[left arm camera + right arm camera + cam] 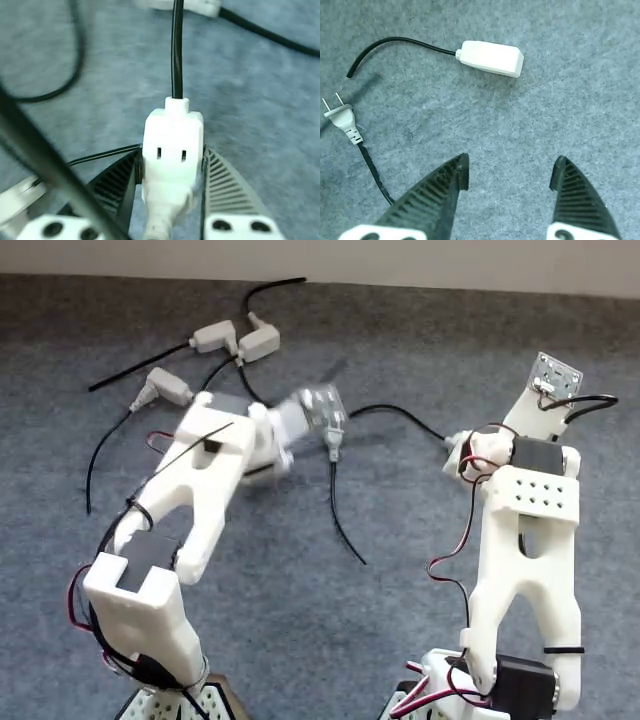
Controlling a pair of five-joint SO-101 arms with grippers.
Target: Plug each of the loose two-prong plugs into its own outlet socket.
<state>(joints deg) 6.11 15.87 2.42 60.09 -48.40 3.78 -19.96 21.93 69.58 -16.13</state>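
Soft grey carpet [400,540] all over, fuzzy like felt. Left gripper [172,167] shut tight on a white socket [172,135]: smooth hard plastic, boxy with round corners, two thin slots in its face. Black ridged fingers [227,187] pressed against both of its sides. Thin shiny black cord [177,50] straight out of its far end. Below the slots, a rounded white lump, too blurry to tell what. From above, a hanging cord [334,500] under that gripper, curling away over the carpet. Right gripper [512,165] wide open above bare carpet, nothing between its pointy ridged tips. Ahead of it, a long white socket block [490,58] lying flat, and well apart from that, a small white plug [342,120] with two thin metal prongs and a bumpy grip. At the far side of the carpet, a bunch of white pieces [215,337] with black cords.
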